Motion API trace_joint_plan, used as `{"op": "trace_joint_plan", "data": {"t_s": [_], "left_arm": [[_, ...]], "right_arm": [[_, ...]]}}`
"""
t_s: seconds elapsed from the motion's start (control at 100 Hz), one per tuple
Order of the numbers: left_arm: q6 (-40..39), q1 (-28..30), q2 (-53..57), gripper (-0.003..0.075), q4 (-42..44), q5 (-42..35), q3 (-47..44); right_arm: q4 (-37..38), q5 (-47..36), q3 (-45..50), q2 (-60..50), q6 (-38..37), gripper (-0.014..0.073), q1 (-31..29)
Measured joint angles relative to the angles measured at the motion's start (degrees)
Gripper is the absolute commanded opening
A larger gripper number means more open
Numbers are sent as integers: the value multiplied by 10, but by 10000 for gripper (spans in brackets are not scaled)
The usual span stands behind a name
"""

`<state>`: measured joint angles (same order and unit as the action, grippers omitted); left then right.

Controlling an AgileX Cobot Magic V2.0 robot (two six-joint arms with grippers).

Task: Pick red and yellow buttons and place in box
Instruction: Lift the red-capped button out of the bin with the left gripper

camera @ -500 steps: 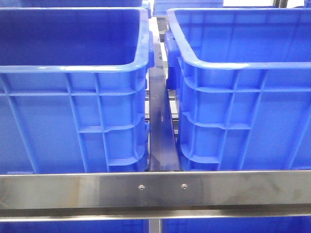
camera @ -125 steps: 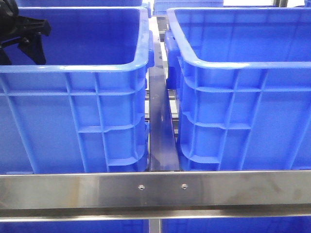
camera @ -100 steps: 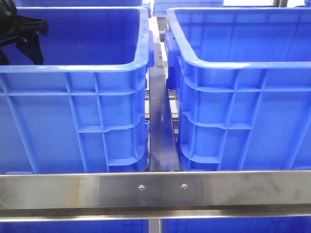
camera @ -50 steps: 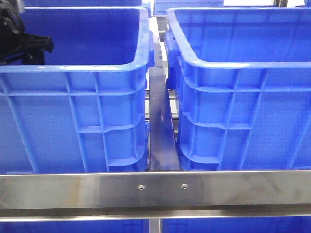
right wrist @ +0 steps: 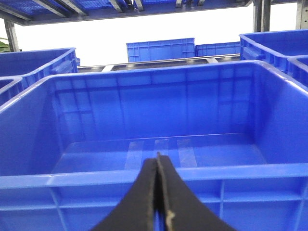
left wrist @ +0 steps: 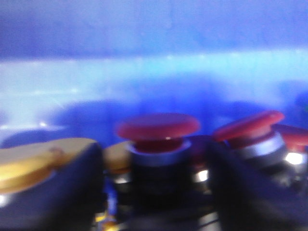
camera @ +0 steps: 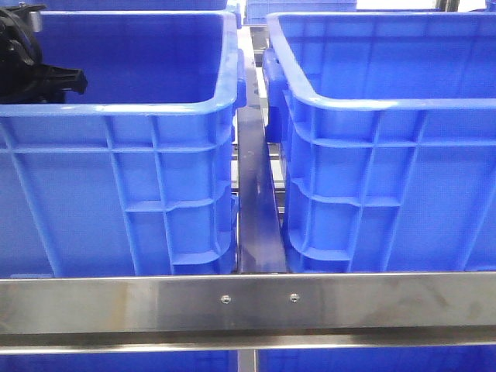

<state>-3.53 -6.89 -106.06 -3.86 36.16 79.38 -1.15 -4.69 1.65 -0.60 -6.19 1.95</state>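
Note:
In the left wrist view, blurred and very close, a red button [left wrist: 158,126] with a black body stands between my left gripper's [left wrist: 155,156] two dark fingers [left wrist: 62,192], with small gaps on both sides. The gripper is open around it. Yellow buttons [left wrist: 33,161] lie on one side and more red buttons [left wrist: 248,127] on the other. In the front view my left arm [camera: 31,66] reaches down into the left blue box [camera: 155,108]; its fingertips are hidden behind the rim. My right gripper [right wrist: 158,161] is shut and empty, facing an empty blue box [right wrist: 159,149].
The right blue box [camera: 372,108] stands beside the left one, with a narrow metal gap [camera: 256,209] between them. A steel rail [camera: 248,302] crosses in front. More blue boxes [right wrist: 161,48] stand on racks behind.
My left arm entered the left box from the upper left and sank lower. Its fingers, seen above the rim a second ago, are now hidden behind it.

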Motion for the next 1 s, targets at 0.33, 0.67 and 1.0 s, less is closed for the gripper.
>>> {"op": "trace_joint_plan", "data": {"t_s": [0.33, 0.67, 1.0], "left_arm": [[-1, 1, 1, -19, 0, 1, 1], [-1, 1, 76, -19, 0, 68, 1], [29, -70, 220, -19, 0, 117, -21]], "right_arm": [[0, 0, 0, 0, 0, -68, 0], [0, 0, 0, 0, 0, -68, 0], [0, 0, 0, 0, 0, -68, 0]]}}
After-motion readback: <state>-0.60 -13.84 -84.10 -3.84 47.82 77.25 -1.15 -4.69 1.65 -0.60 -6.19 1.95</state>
